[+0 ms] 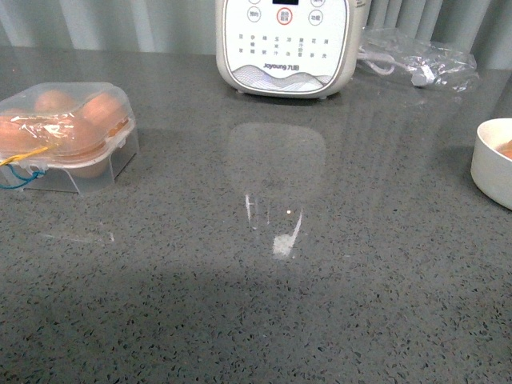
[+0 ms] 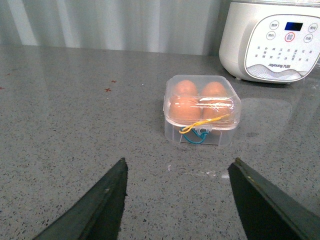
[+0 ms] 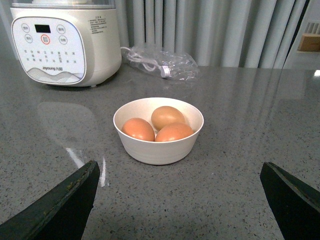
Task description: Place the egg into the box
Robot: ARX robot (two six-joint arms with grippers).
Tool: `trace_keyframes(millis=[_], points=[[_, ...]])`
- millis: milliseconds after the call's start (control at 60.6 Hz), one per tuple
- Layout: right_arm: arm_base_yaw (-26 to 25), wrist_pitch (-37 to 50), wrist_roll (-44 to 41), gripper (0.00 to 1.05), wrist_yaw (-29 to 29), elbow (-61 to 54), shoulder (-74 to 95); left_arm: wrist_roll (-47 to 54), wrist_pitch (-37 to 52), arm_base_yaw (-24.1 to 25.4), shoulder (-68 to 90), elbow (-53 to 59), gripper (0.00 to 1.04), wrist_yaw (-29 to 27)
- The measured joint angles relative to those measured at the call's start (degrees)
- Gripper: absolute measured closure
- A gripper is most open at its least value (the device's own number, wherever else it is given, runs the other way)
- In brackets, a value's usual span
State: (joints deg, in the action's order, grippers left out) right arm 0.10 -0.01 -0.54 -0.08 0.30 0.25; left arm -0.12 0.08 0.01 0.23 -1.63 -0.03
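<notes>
Three orange-brown eggs lie in a round white bowl [image 3: 157, 150]; the rear egg [image 3: 167, 116] rests against the two in front of it. My right gripper [image 3: 180, 165] is open, a short way before the bowl, with nothing between its fingers. The box [image 2: 202, 110] is a clear plastic case with its lid down and a blue-yellow band at the front; several brown eggs show through the lid. My left gripper [image 2: 178, 162] is open and empty, short of the box. In the front view the box [image 1: 68, 132] sits at the left and neither arm shows.
A white Joyoung cooker [image 1: 284, 44] stands at the back middle of the grey speckled counter. A crumpled clear bag with a white cable [image 1: 416, 60] lies to its right. The bowl [image 1: 490, 172] is cut off by the right edge. Curtains hang behind.
</notes>
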Motion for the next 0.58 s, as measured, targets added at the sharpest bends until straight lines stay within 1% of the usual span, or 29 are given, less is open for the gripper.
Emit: trace_keyframes(millis=[198, 231, 297, 578], points=[[0.00, 0.00, 0.00, 0.07, 0.00, 0.00, 0.00, 0.00, 0.00, 0.00, 0.00, 0.00, 0.08, 0.00], [0.00, 0.00, 0.00, 0.07, 0.00, 0.00, 0.00, 0.02, 0.00, 0.00, 0.00, 0.00, 0.05, 0.00], [0.00, 0.00, 0.00, 0.07, 0.00, 0.00, 0.00, 0.00, 0.00, 0.00, 0.00, 0.00, 0.07, 0.00], [0.00, 0.00, 0.00, 0.07, 0.00, 0.00, 0.00, 0.00, 0.00, 0.00, 0.00, 0.00, 0.07, 0.00]])
